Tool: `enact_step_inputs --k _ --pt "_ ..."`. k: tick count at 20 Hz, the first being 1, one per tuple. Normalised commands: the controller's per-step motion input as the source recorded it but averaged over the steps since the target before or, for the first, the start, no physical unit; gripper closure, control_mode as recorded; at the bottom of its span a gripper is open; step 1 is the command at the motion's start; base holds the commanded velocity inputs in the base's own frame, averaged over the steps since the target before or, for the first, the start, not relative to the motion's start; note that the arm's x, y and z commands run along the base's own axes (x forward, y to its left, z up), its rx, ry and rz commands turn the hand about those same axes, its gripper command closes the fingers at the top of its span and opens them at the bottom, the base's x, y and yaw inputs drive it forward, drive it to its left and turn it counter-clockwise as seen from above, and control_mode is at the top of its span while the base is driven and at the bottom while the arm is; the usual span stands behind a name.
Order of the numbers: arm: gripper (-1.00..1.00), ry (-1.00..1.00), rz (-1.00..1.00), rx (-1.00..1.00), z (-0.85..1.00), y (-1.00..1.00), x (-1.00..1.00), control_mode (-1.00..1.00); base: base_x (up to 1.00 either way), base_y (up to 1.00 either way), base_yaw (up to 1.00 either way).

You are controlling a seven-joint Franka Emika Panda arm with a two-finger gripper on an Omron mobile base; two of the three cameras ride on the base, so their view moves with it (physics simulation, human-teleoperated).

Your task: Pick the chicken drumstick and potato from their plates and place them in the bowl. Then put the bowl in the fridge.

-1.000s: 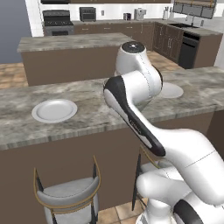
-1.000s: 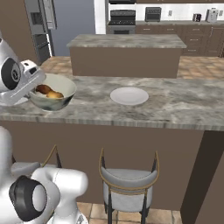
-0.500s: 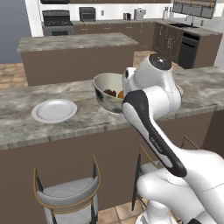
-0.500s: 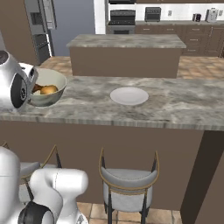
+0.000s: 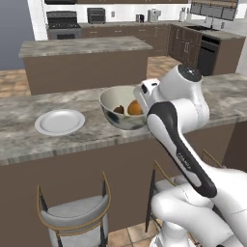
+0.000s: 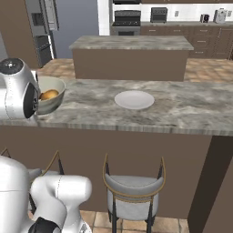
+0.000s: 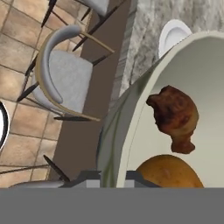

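Note:
My gripper [image 7: 114, 179] is shut on the wall of the cream bowl [image 7: 131, 122], one fingertip on each side of the rim. The dark brown chicken drumstick [image 7: 175, 116] and the golden potato [image 7: 168, 173] lie inside it. From the left base, the bowl [image 5: 123, 118] hangs over the counter's near edge, with the drumstick [image 5: 118, 110] and the potato [image 5: 135, 107] in it and my white hand at its right rim. A bare white plate [image 5: 60, 121] lies left of it. From the right base, the bowl [image 6: 51, 98] sits at the far left beside my arm.
The marble counter [image 6: 182, 111] carries the white plate [image 6: 134, 99]. Grey stools [image 5: 77, 217] stand below its front edge, one of them as a stool [image 7: 65, 74] under the bowl. An island [image 5: 82, 48] stands behind. The grey steel fridge [image 6: 43, 20] is at the back left.
My arm has swung right with the bowl in its grip. The bowl came out from behind my arm in the left base view and slid further left in the right base view.

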Motion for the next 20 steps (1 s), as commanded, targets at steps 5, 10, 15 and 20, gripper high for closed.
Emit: enact_step_inputs --k 5,10,15,20 --pt "1.00 0.00 0.07 -0.23 0.03 -0.20 -0.05 -1.00 0.00 0.00 0.00" --pt "1.00 -0.03 0.00 -0.12 0.00 -0.18 -0.09 -1.00 0.00 0.00 0.00" --pt "1.00 -0.01 0.00 -0.02 0.00 -0.02 -0.01 -1.00 0.00 0.00 0.00" --pt "1.00 0.00 0.00 0.00 0.00 0.00 0.00 -1.00 0.00 0.00 0.00"
